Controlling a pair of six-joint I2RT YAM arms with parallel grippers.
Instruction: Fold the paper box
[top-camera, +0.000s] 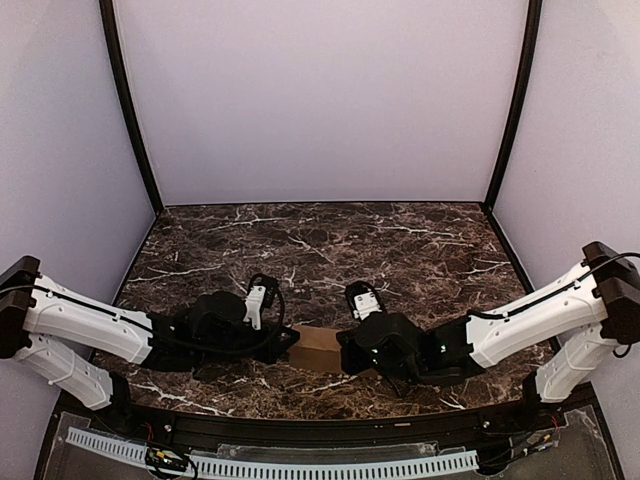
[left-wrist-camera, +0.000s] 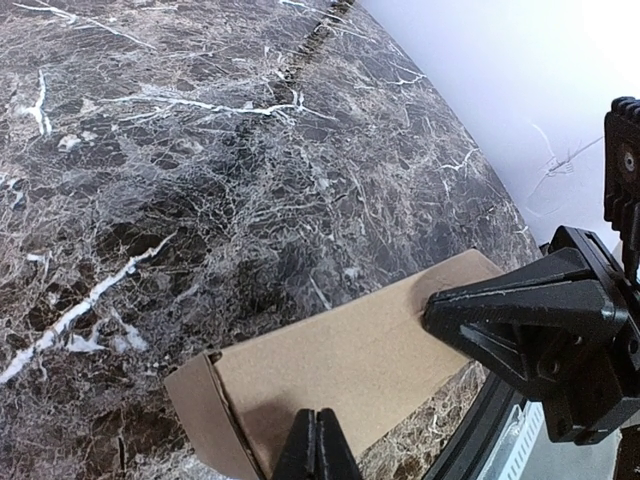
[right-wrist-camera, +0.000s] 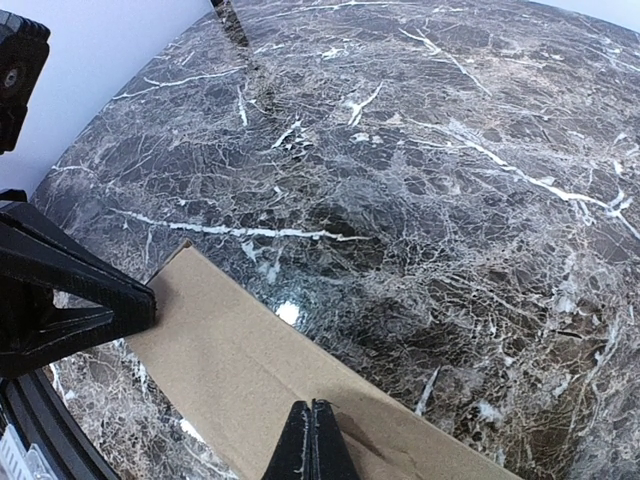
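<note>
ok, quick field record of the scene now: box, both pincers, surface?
box: paper box, plain brown, lying flat near the front edge, between the arms
left: left pincer shut, tips at the box's left end
right: right pincer shut, tips at about the box's middle
surface: table, dark marble pattern

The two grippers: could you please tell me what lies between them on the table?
The paper box lies between the left gripper and the right gripper, the left one at its left end, the right one at about its middle. The top view shows it; both wrist views agree.
</note>
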